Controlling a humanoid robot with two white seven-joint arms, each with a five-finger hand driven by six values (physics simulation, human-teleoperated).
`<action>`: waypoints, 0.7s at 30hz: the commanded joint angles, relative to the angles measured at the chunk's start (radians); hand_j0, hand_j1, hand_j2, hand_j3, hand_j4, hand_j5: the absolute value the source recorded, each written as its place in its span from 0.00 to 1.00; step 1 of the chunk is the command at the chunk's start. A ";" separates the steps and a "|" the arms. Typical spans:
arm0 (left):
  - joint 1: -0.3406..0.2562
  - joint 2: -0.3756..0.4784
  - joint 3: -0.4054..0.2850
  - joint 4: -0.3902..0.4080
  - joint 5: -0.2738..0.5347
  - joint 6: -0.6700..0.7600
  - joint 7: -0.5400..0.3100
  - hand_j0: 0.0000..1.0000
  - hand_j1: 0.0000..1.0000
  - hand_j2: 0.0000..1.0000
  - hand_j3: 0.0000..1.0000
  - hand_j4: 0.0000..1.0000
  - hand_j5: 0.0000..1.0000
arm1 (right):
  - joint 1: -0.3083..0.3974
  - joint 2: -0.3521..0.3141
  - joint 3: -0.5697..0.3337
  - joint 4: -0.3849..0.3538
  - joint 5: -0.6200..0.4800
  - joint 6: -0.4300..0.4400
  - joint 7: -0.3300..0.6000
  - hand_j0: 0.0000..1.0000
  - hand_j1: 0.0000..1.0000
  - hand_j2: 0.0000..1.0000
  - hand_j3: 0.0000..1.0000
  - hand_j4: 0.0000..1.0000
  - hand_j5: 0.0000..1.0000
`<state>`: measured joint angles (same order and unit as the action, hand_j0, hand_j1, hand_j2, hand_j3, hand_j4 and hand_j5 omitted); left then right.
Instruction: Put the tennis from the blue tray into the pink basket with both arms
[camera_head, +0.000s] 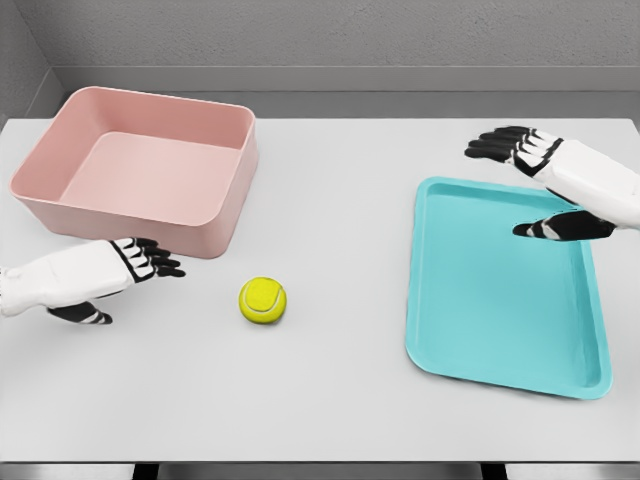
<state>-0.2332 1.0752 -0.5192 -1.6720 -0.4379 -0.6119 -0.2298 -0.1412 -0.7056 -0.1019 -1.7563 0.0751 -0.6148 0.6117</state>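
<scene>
- Tennis ball (262, 300), yellow-green, is sitting on the bare white table (330, 400), between the pink basket and the blue tray and nearer the basket; it is lying just off the basket's front right corner, touching neither container and neither hand.
- Starting at the left edge, the left hand (95, 275) is reaching in from the lower left and hovering low in front of the basket's front wall, with its arm coming in from the picture's left.
- Its black fingers (150, 258) are lying stretched out and loosely spread, pointing right toward the ball, with the thumb tucked below; the hand is holding nothing and is staying apart from the ball.
- The pink basket (225, 215) is standing at the upper left of the table, upright, with its opening facing up; nothing is showing inside it.
- Moving right past the ball, the blue tray (480, 360) is lying flat on the right side of the table, with nothing resting on it.
- The right hand (560, 185) is coming in from the right edge and hanging over the tray's far right corner.
- Its fingers (500, 145) are spreading wide, with the thumb held well apart from the rest over the tray, and the hand is gripping nothing.
</scene>
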 joint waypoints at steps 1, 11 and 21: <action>-0.006 -0.012 -0.005 -0.048 -0.009 0.001 -0.002 1.00 1.00 1.00 1.00 1.00 1.00 | 0.015 0.015 -0.127 0.003 -0.066 0.004 -0.001 1.00 1.00 1.00 1.00 1.00 1.00; -0.104 -0.049 -0.081 -0.097 -0.004 0.001 0.000 1.00 1.00 1.00 1.00 1.00 1.00 | 0.184 0.138 -0.176 0.008 -0.055 0.004 -0.001 1.00 1.00 1.00 1.00 1.00 1.00; -0.133 -0.132 -0.079 -0.110 -0.051 0.001 -0.008 1.00 1.00 1.00 1.00 1.00 1.00 | 0.177 0.173 -0.170 -0.009 -0.064 0.004 -0.001 1.00 1.00 1.00 1.00 1.00 1.00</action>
<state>-0.3697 0.9677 -0.5996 -1.7840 -0.4793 -0.6119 -0.2345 0.0353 -0.5351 -0.2712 -1.7635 0.0193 -0.6137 0.6114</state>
